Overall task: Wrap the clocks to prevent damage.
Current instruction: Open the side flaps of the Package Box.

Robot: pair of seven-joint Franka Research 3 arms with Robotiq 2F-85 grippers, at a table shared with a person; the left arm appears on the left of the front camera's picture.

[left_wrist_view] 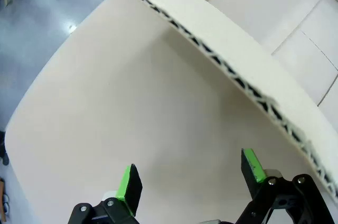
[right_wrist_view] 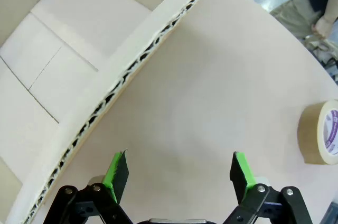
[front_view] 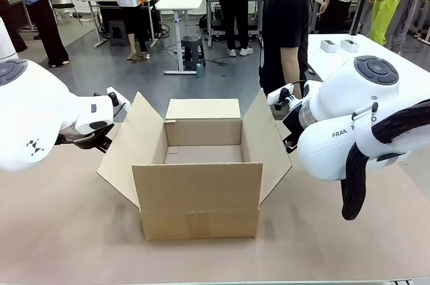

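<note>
**Green pads spread wide, box between my arms**

Green pads [left_wrist_view: 129,184] of my left jaws rise from the bottom edge of the left wrist view. They stand fully apart and hold nothing, with bare surface [left_wrist_view: 132,102] beneath them. The corrugated edge of the left flap [left_wrist_view: 211,55] runs from top centre down to the lower right of that frame, so the box lies just beside those jaws.

My right jaws are the same: the pads [right_wrist_view: 240,174] are wide apart and empty. The right flap [right_wrist_view: 132,71] slants from the top of the frame down to the lower left. A tape roll [right_wrist_view: 319,131] sits at the right edge, on the side away from the box, so my right arm is the nearer one to it.

From the front, the cardboard box [front_view: 198,191] stands open in the middle, its long axis running front to back between my arms. The part of its floor that shows is bare cardboard. I cannot tell where the clocks lie. A person [front_view: 285,23] stands at the far side, upper right, and I judge any hand-over would come from there.
</note>
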